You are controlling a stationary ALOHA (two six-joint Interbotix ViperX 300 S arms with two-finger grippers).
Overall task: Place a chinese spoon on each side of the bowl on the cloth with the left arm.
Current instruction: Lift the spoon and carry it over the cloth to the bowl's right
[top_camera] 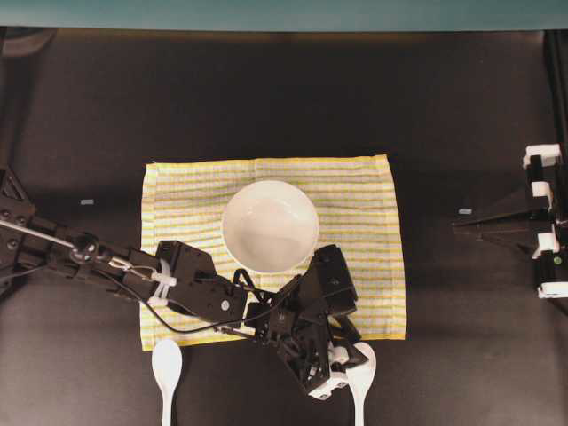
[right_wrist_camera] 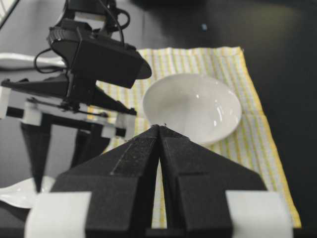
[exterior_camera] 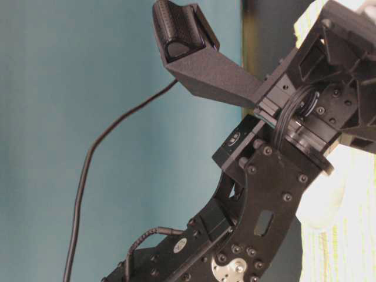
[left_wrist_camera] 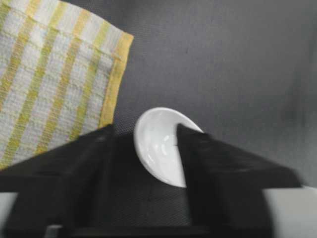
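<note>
Closing our left pincer (top_camera: pixel 348 371) around the spoon (left_wrist_camera: pixel 161 145), fingers straddling its bowl end without pinching yet, just off the cloth (top_camera: pixel 373 186) corner; we should squeeze squarely. Bowl (top_camera: pixel 270 225) sits mid-cloth; right pincer (right_wrist_camera: pixel 159 130) pressed together.

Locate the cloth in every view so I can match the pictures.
Overhead: the cloth lies at centre, under the bowl.
Table-level: striped strip along the table top, behind the left arm.
Left wrist: its yellow-edged corner, upper left.
Right wrist: middle to right, under the bowl.
Shared landmark: the bowl on it, in the overhead and right wrist views.
</note>
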